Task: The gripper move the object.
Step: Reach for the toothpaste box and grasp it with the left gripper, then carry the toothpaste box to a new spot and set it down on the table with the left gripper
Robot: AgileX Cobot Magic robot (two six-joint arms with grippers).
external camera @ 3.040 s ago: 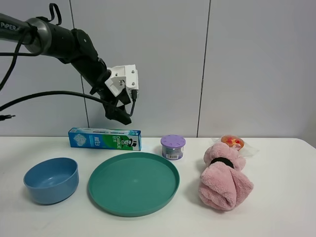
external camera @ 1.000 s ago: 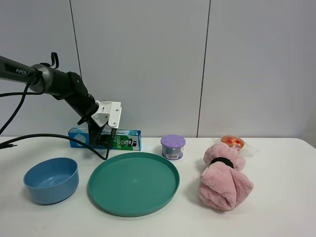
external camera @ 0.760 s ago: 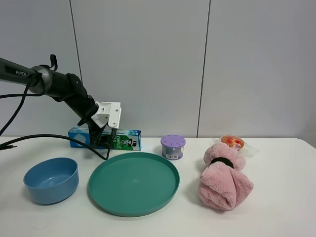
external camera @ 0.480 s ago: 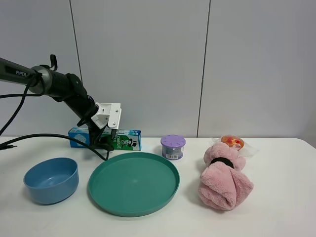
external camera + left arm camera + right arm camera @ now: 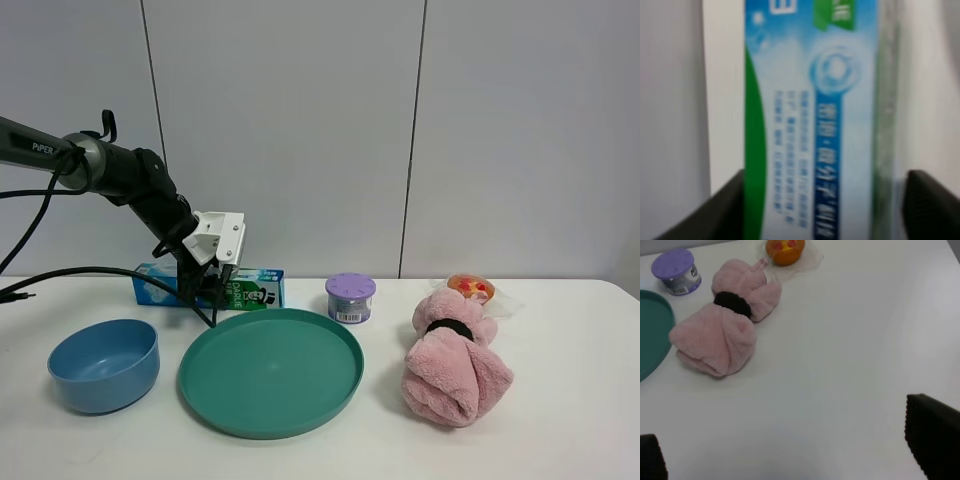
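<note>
The toothpaste carton (image 5: 255, 290), blue and green with white lettering, lies on the white table at the back left, by the wall. My left gripper (image 5: 205, 292) has come down over its middle part, its black fingers on either side of it. In the left wrist view the carton (image 5: 810, 125) fills the space between the two fingers (image 5: 715, 215), and the jaws stand tight against its sides. My right gripper (image 5: 790, 440) is open and empty above bare table; it does not show in the exterior high view.
A blue bowl (image 5: 103, 363) sits front left and a large green plate (image 5: 200, 400) in front of the carton. A purple-lidded jar (image 5: 350, 297), a pink rolled towel (image 5: 452, 365) and an orange wrapped item (image 5: 470, 288) lie to the right. A black cable (image 5: 100, 272) trails left.
The left arm came down from above onto the carton. In the last half second the carton shifted slightly to the left with the gripper on it.
</note>
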